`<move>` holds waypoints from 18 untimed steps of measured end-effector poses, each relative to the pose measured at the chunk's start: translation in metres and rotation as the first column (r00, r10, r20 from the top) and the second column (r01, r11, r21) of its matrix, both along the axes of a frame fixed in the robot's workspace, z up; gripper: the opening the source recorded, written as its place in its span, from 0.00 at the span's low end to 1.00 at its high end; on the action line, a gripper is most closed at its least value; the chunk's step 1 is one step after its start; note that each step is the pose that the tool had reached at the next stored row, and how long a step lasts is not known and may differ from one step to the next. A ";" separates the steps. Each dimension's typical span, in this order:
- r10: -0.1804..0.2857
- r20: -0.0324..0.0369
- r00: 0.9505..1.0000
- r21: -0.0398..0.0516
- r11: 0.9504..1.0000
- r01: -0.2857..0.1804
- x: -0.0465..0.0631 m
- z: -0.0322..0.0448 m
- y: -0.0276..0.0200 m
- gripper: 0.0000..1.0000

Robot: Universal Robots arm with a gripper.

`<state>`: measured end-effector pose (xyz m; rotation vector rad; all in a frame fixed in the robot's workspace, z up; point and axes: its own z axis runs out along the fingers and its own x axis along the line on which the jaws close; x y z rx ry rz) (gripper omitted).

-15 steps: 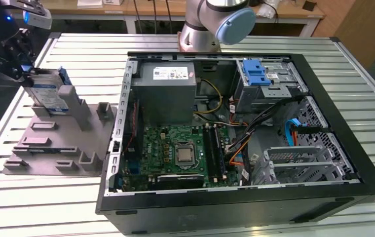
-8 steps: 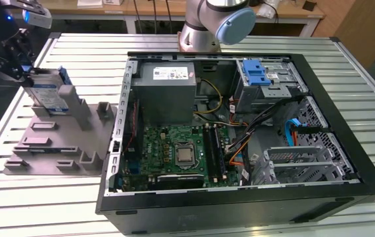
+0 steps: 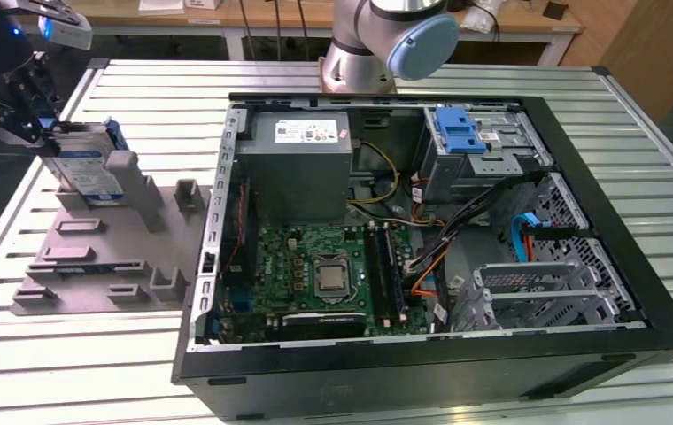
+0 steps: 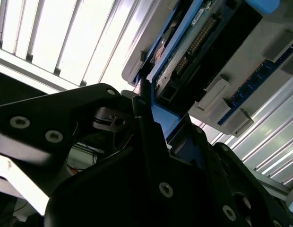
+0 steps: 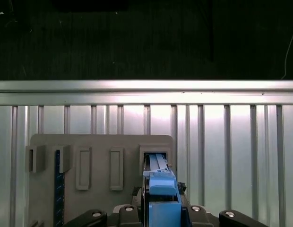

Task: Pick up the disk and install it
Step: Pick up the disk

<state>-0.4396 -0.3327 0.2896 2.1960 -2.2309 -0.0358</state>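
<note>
One gripper (image 3: 46, 135) is clamped on the disk (image 3: 88, 173), which stands upright between its fingers (image 4: 147, 118). The disk's lower end sits at the slot of the grey holder (image 3: 88, 266), directly beneath.

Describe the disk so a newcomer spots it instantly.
At the exterior view's left, beside the open computer case, lies a grey holder fixture. The disk stands upright at its far end, gripper on it: the only silver slab with a white-and-blue label and blue frame.
</note>
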 end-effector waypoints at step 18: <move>0.000 0.000 1.000 0.000 1.000 0.000 0.000 0.0000 0.0000 0.36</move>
